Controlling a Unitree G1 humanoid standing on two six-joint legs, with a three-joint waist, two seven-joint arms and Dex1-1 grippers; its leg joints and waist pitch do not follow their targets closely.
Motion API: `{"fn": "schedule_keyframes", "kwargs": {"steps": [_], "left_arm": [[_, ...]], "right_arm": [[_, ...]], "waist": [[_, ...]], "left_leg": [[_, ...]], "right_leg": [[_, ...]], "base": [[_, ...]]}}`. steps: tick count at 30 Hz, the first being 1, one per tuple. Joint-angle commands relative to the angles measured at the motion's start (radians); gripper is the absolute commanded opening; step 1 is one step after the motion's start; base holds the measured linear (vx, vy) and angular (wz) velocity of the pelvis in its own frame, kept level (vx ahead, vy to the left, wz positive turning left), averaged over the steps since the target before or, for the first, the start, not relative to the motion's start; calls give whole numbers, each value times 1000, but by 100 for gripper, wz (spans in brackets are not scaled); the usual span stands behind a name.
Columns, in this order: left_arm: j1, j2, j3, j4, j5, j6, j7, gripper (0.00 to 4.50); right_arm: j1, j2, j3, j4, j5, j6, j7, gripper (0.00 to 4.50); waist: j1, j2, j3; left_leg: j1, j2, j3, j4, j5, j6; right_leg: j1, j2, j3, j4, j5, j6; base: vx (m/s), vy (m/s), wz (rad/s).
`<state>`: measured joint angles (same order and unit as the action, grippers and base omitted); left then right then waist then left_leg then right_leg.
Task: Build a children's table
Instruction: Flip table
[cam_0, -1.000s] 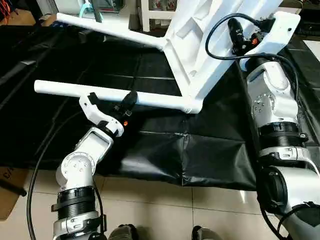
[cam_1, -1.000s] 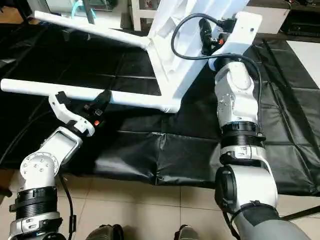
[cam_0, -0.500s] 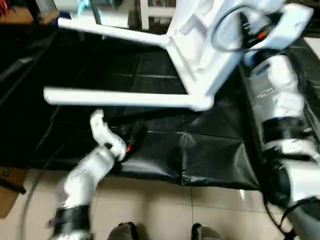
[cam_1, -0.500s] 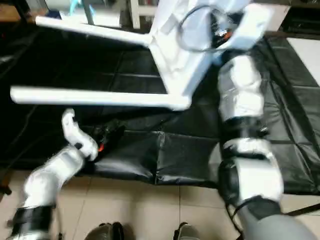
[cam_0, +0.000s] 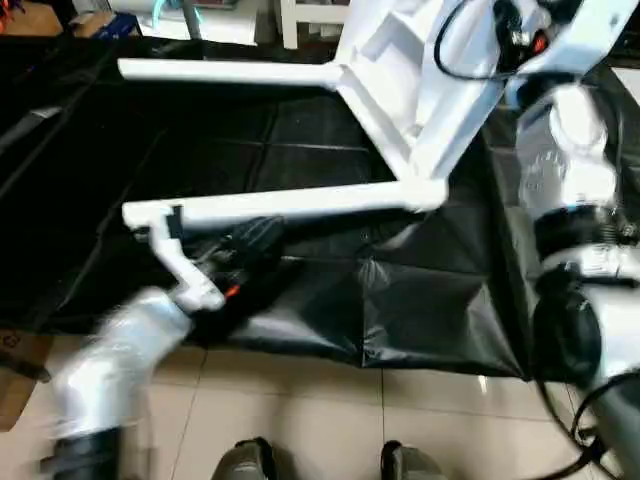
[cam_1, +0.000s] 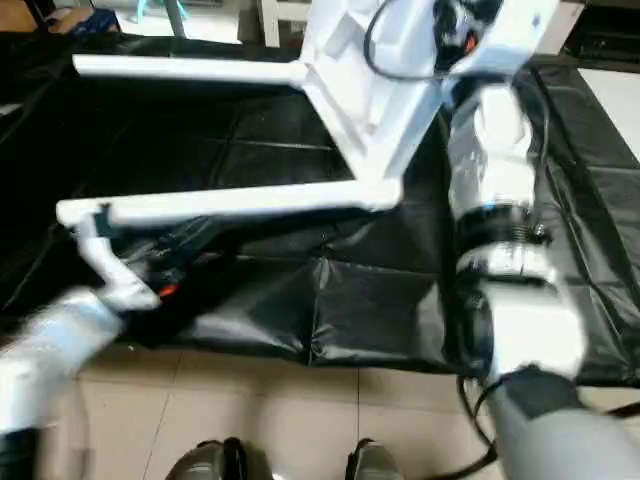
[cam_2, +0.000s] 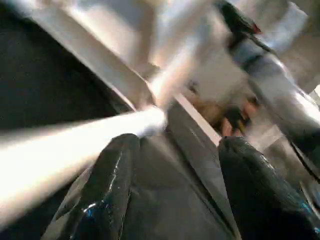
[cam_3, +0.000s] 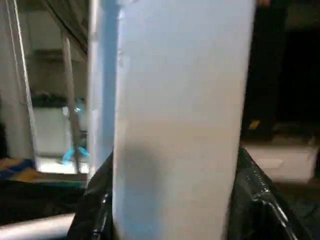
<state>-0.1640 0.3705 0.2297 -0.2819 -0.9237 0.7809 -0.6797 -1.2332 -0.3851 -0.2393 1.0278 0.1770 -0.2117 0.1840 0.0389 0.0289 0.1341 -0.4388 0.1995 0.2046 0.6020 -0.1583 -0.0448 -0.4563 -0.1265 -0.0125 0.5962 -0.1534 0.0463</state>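
Tabletop (cam_0: 415, 75) first: the white plastic slab is standing tilted on its edge over the black-draped work table (cam_0: 300, 300), ribbed underside facing the robot's left, and two white tube legs are sticking out from it toward that side. The near leg (cam_0: 290, 203) is running almost level just above the black cover, its free end hanging over the table's left part; the far leg (cam_0: 225, 72) is lying parallel to it, well apart, farther back.

Over on the right, the right gripper (cam_3: 175, 210) is clamping the tabletop's edge: in the right wrist view the white panel (cam_3: 180, 110) is sitting squarely between the two black fingers (cam_3: 95, 210), touching both. The silver right forearm (cam_0: 565, 170) is reaching up along the slab's right side.

On the left, the left gripper (cam_2: 172, 200) is hovering with its jaws spread wide and nothing between them. Its black fingers (cam_2: 107, 190) are standing on either side of an empty gap, with the near leg (cam_2: 70, 150) crossing just beside one finger. From the head camera the left gripper (cam_0: 215, 255) is sitting just under the near leg's free end, low over the black cover, with the blurred left forearm (cam_0: 115, 350) trailing back over the tiled floor (cam_0: 300, 410).
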Motion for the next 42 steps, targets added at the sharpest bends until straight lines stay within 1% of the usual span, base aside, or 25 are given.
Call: {"fn": "schedule_keyframes", "kwargs": {"steps": [1,2,5,8,10,11,12,13,14,17,19,20,24,25,26,27,29,30,32,34,35,36,39,40,42], "left_arm": [[14,17,-28,-26,1,22,-30,295],[24,38,-50,-22,46,-5,-46,295],[26,33,-52,-20,55,-15,-44,295],[-1,10,-30,-9,61,-48,-11,295],[-7,10,-22,-7,54,-51,-4,295],[-20,7,-10,6,63,-69,13,295],[-73,-14,28,72,117,-147,78,295],[-73,-14,28,72,117,-147,78,295],[-111,-29,51,112,144,-192,120,295],[-128,-31,58,122,151,-203,131,295],[-131,-31,55,121,159,-207,131,295],[-129,-25,40,117,183,-219,134,295],[-127,-19,19,116,212,-234,140,295],[-129,-25,9,122,234,-252,147,295],[-133,-31,3,124,243,-261,152,295],[-135,-35,-2,123,248,-266,157,295],[-136,-40,-13,118,252,-269,163,295],[-136,-40,-13,118,252,-269,163,295],[-133,-45,-19,113,259,-272,164,295],[-125,-48,-23,107,265,-274,162,295],[-118,-48,-28,101,266,-272,159,295],[-115,-49,-28,98,266,-272,159,295],[-102,-51,-33,90,265,-274,162,295],[-100,-51,-35,90,265,-274,162,295],[-99,-51,-37,90,267,-274,162,295]], "right_arm": [[-103,-50,4,-43,-43,-105,-18,149],[-147,-78,0,-15,-56,-128,-48,146],[-172,-98,7,-1,-71,-147,-54,143],[-207,-115,17,14,-84,-184,-47,135],[-219,-121,21,29,-91,-201,-48,132],[-230,-130,37,38,-112,-220,-50,132],[-264,-160,76,61,-183,-259,-84,132],[-264,-160,76,61,-183,-259,-84,131],[-296,-188,109,80,-238,-279,-115,131],[-323,-213,140,91,-285,-293,-132,122],[-340,-227,164,97,-314,-301,-127,119],[-380,-253,237,108,-396,-321,-101,117],[-419,-274,332,113,-504,-340,-91,116],[-442,-281,393,119,-579,-350,-117,116],[-458,-284,436,127,-634,-350,-149,116],[-468,-283,468,132,-674,-348,-174,116],[-480,-274,515,145,-733,-340,-215,116],[-480,-274,515,145,-733,-340,-215,116],[-484,-258,567,164,-785,-322,-245,113],[-484,-248,595,192,-805,-318,-253,110],[-478,-243,604,208,-810,-312,-253,106],[-474,-241,605,213,-809,-311,-251,106],[-452,-234,617,236,-823,-305,-261,103],[-447,-232,619,240,-826,-299,-259,103],[-441,-227,623,247,-830,-287,-251,103]], "waist": [[-6,-14,-96],[-5,-14,-95],[-7,-12,-95],[-5,-15,-101],[-6,-17,-101],[-8,-19,-102],[-9,-20,-104],[-7,-18,-106],[-5,-19,-113],[-2,-21,-116],[-4,-24,-111],[-8,-25,-105],[-9,-25,-96],[-8,-24,-90],[-11,-24,-83],[-11,-25,-79],[-14,-22,-72],[-14,-22,-72],[-18,-18,-71],[-21,-22,-71],[-20,-17,-74],[-19,-18,-75],[-12,-17,-69],[-11,-19,-69],[-6,-21,-77]], "left_leg": [[52,-3,11,-46,-35,133],[48,-5,11,-44,-26,134],[48,-4,11,-43,-36,132],[44,-8,11,-37,9,148],[41,-9,10,-35,17,155],[38,-10,11,-33,17,161],[37,-10,11,-30,21,164],[40,-11,11,-26,31,167],[29,-16,11,-13,100,192],[20,-18,9,-4,132,204],[16,-17,12,-2,103,213],[15,-12,12,-4,53,208],[17,-5,14,-6,-41,184],[16,-3,13,-8,-77,168],[16,-3,14,-10,-139,135],[17,-2,14,-13,-164,119],[22,-1,11,-20,-260,60],[22,-1,11,-20,-260,60],[25,-2,7,-28,-326,12],[30,-1,3,-34,-378,-14],[37,0,3,-34,-399,-23],[38,1,1,-36,-402,-27],[56,6,2,-41,-475,-46],[55,6,2,-41,-480,-46],[48,3,-1,-40,-423,-44]], "right_leg": [[60,37,-7,-20,63,-300],[62,36,-6,-17,75,-296],[62,35,-6,-17,75,-294],[67,37,-5,-8,161,-306],[68,37,-5,-6,174,-310],[70,37,-6,-4,179,-314],[70,38,-6,-3,181,-315],[67,41,-6,-3,187,-317],[65,45,-5,11,272,-319],[61,46,-9,20,310,-318],[57,46,-9,18,282,-316],[55,42,-10,13,210,-312],[49,38,-7,5,81,-297],[44,37,-7,2,25,-286],[39,38,-6,-5,-64,-260],[36,37,-6,-9,-101,-247],[27,37,-5,-17,-223,-193],[27,37,-5,-17,-223,-193],[21,40,-6,-21,-266,-154],[17,41,-6,-23,-284,-140],[12,41,-4,-24,-269,-143],[12,42,-4,-24,-254,-147],[0,51,-3,-28,-233,-164],[2,49,-2,-29,-240,-162],[14,47,1,-21,-195,-163]], "base": [[0,0,0],[0,0,0],[0,0,0],[0,0,0],[0,0,0],[0,0,0],[0,0,0],[0,0,0],[0,0,0],[0,0,0],[0,0,0],[0,0,0],[0,0,0],[0,0,0],[0,0,0],[0,0,0],[0,0,0],[0,0,0],[0,0,0],[-26,-1,2],[-53,-2,3],[0,0,0],[-7,0,6],[0,0,0],[0,0,0]]}}
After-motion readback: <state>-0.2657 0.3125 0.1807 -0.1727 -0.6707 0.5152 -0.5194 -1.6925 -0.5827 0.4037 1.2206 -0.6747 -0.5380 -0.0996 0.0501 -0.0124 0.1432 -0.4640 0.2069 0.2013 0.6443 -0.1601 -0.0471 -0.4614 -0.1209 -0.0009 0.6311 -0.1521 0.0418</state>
